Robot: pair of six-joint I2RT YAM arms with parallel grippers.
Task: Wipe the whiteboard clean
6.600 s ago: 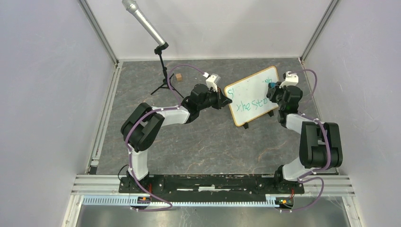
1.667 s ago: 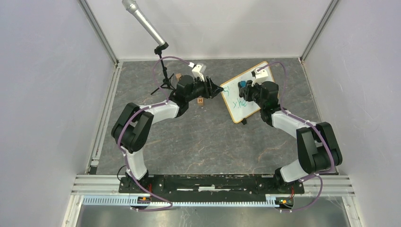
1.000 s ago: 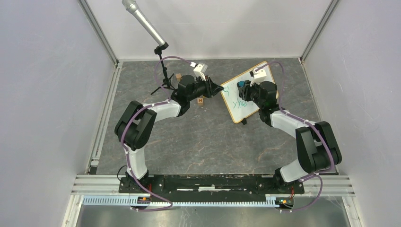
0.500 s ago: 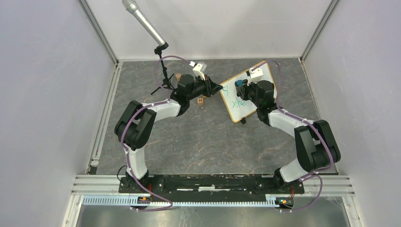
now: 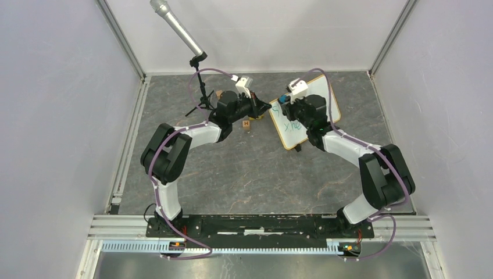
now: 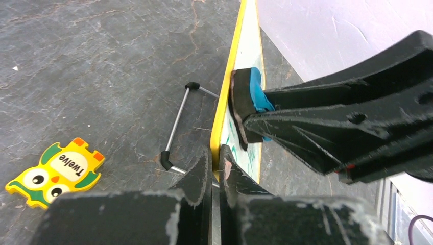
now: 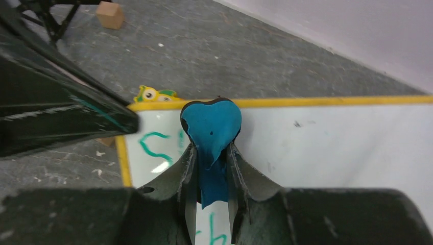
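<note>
The whiteboard [image 5: 317,107] stands tilted at the back of the table, with green handwriting [image 5: 289,125] on its left part. My left gripper [image 5: 264,110] is shut on the board's left frame edge; in the left wrist view the jaws [image 6: 216,159] pinch the yellow-looking frame [image 6: 232,66]. My right gripper [image 5: 286,104] is shut on a blue eraser [image 7: 211,122], which is pressed on the board [image 7: 332,143] near its upper left corner, just right of a green "S" [image 7: 153,145]. The eraser [image 6: 250,99] also shows in the left wrist view.
A microphone [image 5: 177,29] on a black tripod [image 5: 200,96] stands at the back left. A wooden cube [image 5: 220,94], a small brown tile [image 5: 247,123] and a yellow owl puzzle piece [image 6: 53,173] lie left of the board. The board's wire foot [image 6: 176,122] rests behind it.
My right gripper has swept the eraser leftward across the board to its upper left corner. Less green writing remains. My left gripper keeps hold of the board's edge.
</note>
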